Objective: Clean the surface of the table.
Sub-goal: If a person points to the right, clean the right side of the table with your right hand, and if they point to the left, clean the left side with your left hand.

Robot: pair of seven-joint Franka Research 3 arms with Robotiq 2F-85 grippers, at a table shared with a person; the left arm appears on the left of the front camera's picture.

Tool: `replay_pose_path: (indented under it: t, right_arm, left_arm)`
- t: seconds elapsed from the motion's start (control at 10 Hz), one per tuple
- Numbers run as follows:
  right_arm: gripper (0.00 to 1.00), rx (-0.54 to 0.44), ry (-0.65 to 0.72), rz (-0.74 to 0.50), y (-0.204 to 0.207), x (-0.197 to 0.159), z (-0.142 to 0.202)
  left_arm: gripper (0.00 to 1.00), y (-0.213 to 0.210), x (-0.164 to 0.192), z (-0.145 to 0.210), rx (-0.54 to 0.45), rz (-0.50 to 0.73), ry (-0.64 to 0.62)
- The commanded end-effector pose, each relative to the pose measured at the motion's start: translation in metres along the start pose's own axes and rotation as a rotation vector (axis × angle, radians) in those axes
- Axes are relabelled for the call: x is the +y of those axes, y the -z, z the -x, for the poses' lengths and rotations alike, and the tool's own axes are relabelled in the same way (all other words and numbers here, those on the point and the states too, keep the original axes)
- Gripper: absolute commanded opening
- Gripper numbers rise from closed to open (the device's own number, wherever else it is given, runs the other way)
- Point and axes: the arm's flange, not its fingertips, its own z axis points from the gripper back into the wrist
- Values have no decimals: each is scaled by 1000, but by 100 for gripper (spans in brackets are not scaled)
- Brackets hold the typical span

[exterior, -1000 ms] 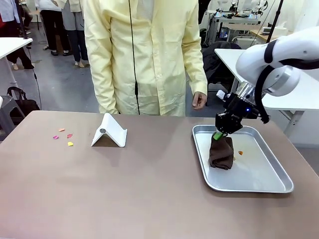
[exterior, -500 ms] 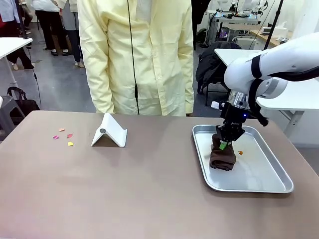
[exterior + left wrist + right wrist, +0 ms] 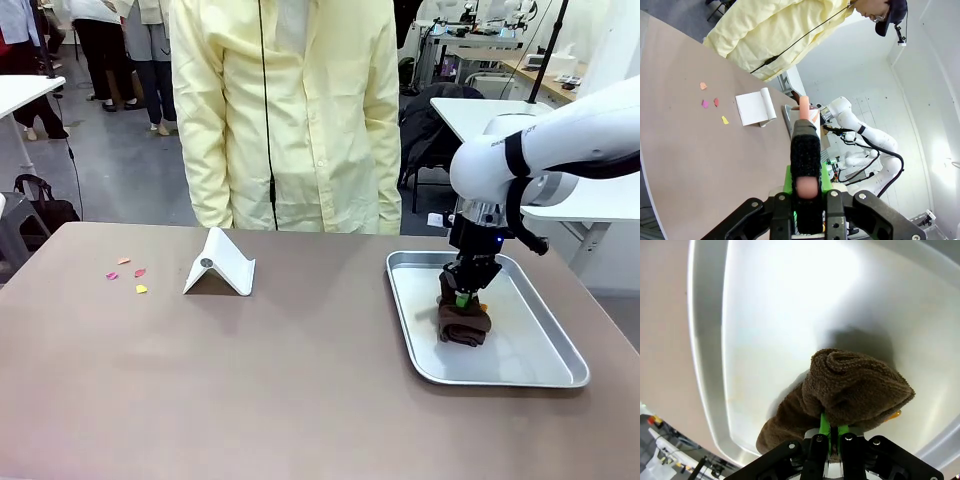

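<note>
The grey-brown table [image 3: 300, 390] carries a silver tray [image 3: 520, 372] at its right. My right gripper [image 3: 462, 297] points down into the tray, shut on a bunched brown cloth [image 3: 463, 325] that rests on the tray floor. In the right wrist view the cloth [image 3: 850, 385] bulges over my right gripper [image 3: 829, 432], and an orange scrap [image 3: 895, 414] peeks out from under it. My left gripper [image 3: 805, 202] is shut on a black stick with pinkish ends [image 3: 805, 150], held above the table [image 3: 680, 145].
Several small coloured scraps [image 3: 127, 275] lie at the table's far left, and a white folded stand [image 3: 220, 265] sits beside them. A person in a pale yellow coat [image 3: 290, 110] stands at the far edge. Both the scraps [image 3: 714, 102] and the stand [image 3: 756, 106] also appear in the left wrist view.
My right gripper has dragged the brown cloth rightward and nearer across the tray, over the orange scrap. The person has shifted slightly at the far edge.
</note>
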Motion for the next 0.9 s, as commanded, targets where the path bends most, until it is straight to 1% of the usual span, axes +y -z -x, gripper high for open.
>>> replay_pose_path:
  t: [0.0, 0.3, 0.5, 0.7, 0.8]
  right_arm:
    - [6, -15, -5, 20, 17, -13, 20]
    - [6, -56, 11, -20, 25, -36, 42]
    - [6, -228, -37, -105, 19, -41, 51]
    - [6, -457, -107, -267, 16, -53, 67]
    - [6, -559, -143, -372, 16, -61, 79]
  left_arm:
    - [22, 2, -5, 2, -13, 21, 11]
    - [22, 2, -5, 2, -13, 21, 11]
    - [22, 2, -5, 2, -13, 21, 11]
    - [22, 2, -5, 2, -13, 21, 11]
    - [22, 2, -5, 2, -13, 21, 11]
